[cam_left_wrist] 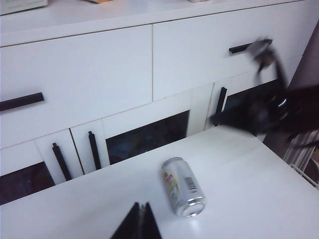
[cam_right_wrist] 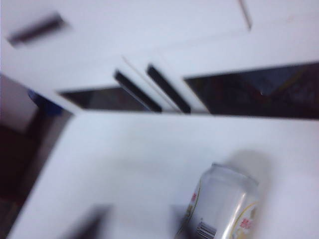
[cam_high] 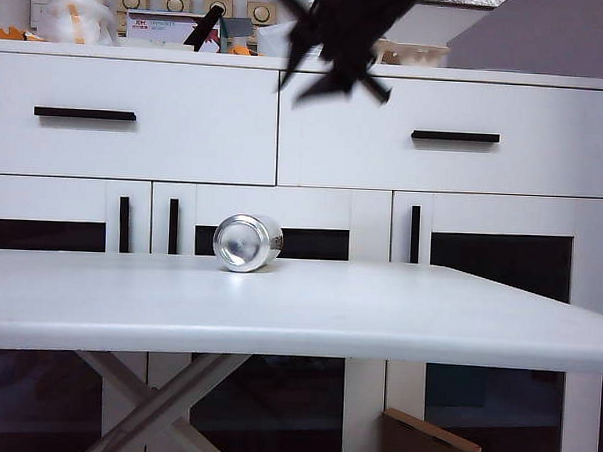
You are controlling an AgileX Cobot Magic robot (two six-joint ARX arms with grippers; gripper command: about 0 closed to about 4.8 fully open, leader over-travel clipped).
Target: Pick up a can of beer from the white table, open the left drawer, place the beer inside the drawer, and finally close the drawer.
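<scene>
Silver metal beer can [cam_high: 248, 243] on its side, centre of white tabletop [cam_high: 377, 319] | left gripper [cam_left_wrist: 140, 221] pinched closed, empty, lower frame | right gripper [cam_high: 342, 43] blurred, upper centre, opening unreadable | step: reaching; next: straddle can, close.

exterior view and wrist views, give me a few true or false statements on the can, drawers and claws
1. The can of beer lies on its side on the white table. True.
2. The left drawer stands pulled open. False: it is shut flush with the wider drawer beside it.
3. The left claw is shut, well away from the can and holding nothing. True.
4. The right claw grips the can. False: blurred, it hangs above the table, apart from the can.
5. The can stands inside a drawer. False: it is on the table.
</scene>
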